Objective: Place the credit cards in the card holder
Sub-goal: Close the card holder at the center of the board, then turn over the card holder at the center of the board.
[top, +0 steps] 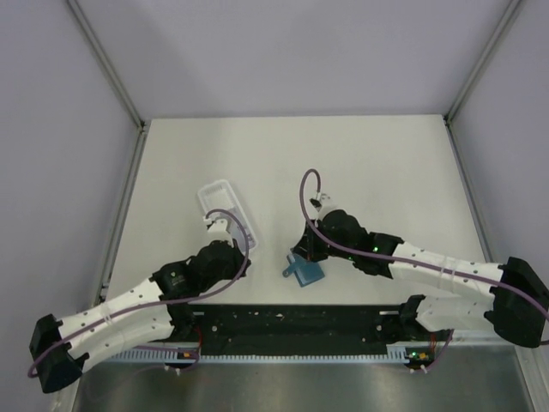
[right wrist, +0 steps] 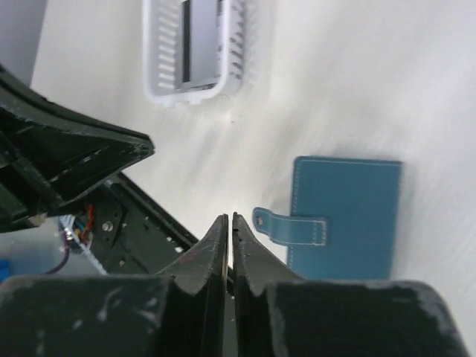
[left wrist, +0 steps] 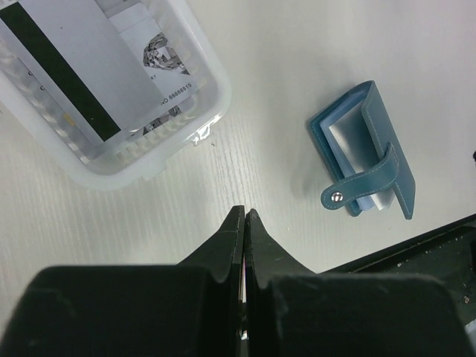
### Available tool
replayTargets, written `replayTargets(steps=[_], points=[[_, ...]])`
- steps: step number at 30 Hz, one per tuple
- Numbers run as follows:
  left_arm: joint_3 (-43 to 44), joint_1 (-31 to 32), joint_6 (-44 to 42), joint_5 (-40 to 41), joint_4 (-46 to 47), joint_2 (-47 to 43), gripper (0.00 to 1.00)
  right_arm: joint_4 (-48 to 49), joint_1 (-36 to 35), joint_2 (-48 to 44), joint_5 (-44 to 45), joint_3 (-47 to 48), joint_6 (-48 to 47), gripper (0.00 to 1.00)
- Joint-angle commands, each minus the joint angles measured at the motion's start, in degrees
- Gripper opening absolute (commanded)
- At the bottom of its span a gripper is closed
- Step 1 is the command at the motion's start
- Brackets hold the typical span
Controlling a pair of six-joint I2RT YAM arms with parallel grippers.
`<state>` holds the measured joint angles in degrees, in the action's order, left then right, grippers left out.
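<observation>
The teal card holder [top: 305, 272] lies folded near the table's front edge, snap tab loose. It shows in the left wrist view [left wrist: 379, 141] with pale sheets at its open edge, and in the right wrist view [right wrist: 346, 216]. The credit cards [left wrist: 67, 67] lie in a white plastic tray; the top one has a dark stripe, and they also show in the right wrist view [right wrist: 197, 41]. My left gripper [left wrist: 244, 213] is shut and empty, between tray and holder [top: 244, 255]. My right gripper [right wrist: 229, 217] is shut and empty, near the holder's tab [top: 297, 256].
The white tray [top: 206, 196] stands left of centre, behind my left gripper, and shows in the left wrist view [left wrist: 186, 134]. The black base rail [top: 283, 322] runs along the near edge, close to the holder. My left arm [right wrist: 59, 156] is close on the right gripper's left.
</observation>
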<state>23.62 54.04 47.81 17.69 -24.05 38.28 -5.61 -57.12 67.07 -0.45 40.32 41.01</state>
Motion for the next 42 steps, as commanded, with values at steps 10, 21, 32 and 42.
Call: replayTargets(steps=[10, 21, 32, 42], points=[[3.98, 0.01, -2.37, -1.61, 3.13, 3.2, 0.0, 1.91, 0.96, 9.29, -0.96, -3.67, 0.99, 0.0], [6.79, 0.01, -4.83, -5.99, 9.1, 8.12, 0.0, 2.18, 0.79, 9.15, -0.26, -3.23, 1.17, 0.0], [11.36, 0.1, -5.89, -16.02, 20.79, 20.07, 0.0, -11.87, 3.33, -9.75, 15.74, -5.68, 4.42, 0.09], [14.09, 1.59, -6.42, -21.38, 27.04, 31.23, 0.0, -14.87, 6.93, -18.72, 15.65, -13.24, 7.59, 0.29]])
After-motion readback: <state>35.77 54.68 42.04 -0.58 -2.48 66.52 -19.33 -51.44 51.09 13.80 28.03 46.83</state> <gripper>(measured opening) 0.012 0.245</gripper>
